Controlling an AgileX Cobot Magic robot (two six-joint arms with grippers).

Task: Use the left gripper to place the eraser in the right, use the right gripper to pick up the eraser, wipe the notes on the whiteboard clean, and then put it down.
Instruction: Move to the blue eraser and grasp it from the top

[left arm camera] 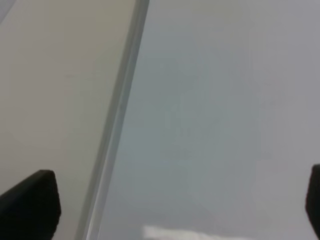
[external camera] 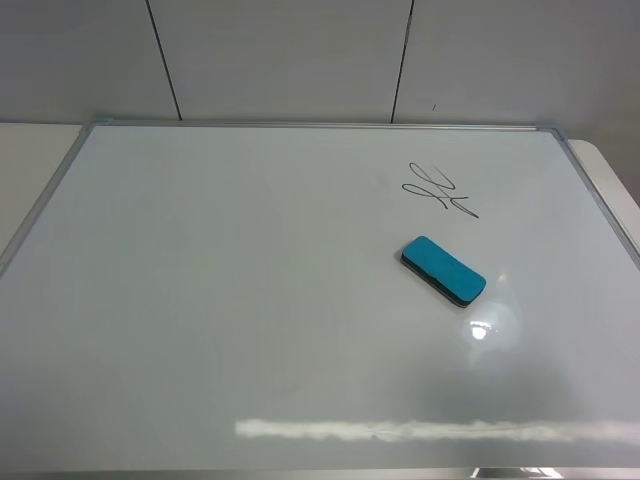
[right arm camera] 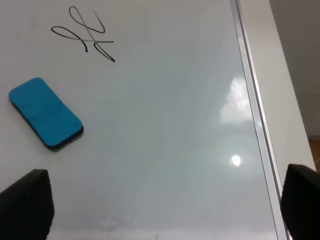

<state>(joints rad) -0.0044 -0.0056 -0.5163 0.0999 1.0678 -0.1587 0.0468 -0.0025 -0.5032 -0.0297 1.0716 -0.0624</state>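
Teal eraser (external camera: 443,270) laid on whiteboard (external camera: 200,300), near notes (external camera: 440,190).
Dark felt seen underneath; left gripper (left arm camera: 172,205) & right gripper (right arm camera: 163,202) spread, empty.

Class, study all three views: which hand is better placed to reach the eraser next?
Right, probably. The right hand faces the eraser and notes; the left hand faces only the whiteboard edge. In the high view the eraser lies right of centre.

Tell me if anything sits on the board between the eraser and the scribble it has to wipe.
Nothing visible does. Between the eraser and the notes there is only bare whiteboard, and the right wrist view shows the same bare gap. The eraser lies flat on the board, apart from the notes.
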